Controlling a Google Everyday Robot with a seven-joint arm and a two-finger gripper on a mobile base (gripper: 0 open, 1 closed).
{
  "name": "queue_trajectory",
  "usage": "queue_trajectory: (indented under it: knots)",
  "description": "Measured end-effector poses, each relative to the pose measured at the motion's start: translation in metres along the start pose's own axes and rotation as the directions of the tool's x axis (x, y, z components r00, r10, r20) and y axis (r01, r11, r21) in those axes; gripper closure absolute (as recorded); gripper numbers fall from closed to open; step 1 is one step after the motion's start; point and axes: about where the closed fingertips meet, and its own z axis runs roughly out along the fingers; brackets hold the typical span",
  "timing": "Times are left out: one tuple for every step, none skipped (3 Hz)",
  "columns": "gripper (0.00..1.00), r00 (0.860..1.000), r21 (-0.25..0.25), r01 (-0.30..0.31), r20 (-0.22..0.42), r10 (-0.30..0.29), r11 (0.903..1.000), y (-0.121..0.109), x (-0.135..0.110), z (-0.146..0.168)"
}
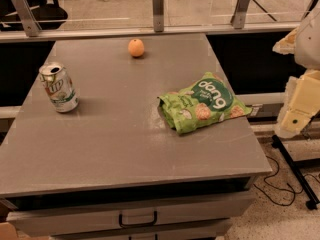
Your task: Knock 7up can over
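The 7up can (59, 88) is silver-white with green markings and a shiny top. It stands upright near the left edge of the grey table (115, 134). My gripper (299, 109) shows as cream-coloured parts at the right edge of the view. It is beyond the table's right side, far from the can and touching nothing on the table.
A green snack bag (204, 104) lies flat on the right part of the table. An orange (136, 47) sits near the far edge. A railing with metal posts (158, 8) runs behind the table. A drawer with a handle (137, 218) is under the front edge. Cables and a stand leg (295, 171) are on the floor at right.
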Motion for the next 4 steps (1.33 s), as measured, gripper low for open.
queue_trajectory:
  knots:
    - [0.0,1.0,0.0,0.0,0.0,0.0,1.0,0.0,0.0,0.0]
    - [0.0,0.992,-0.019,0.047,0.114,-0.045,0.9987,-0.012,-0.039,0.015]
    - [0.0,0.938,-0.015,0.179,0.304,-0.166,0.9837,-0.025,-0.131,0.029]
    - [0.0,0.837,0.011,0.31,0.471,-0.278,0.9507,-0.025,-0.229,0.028]
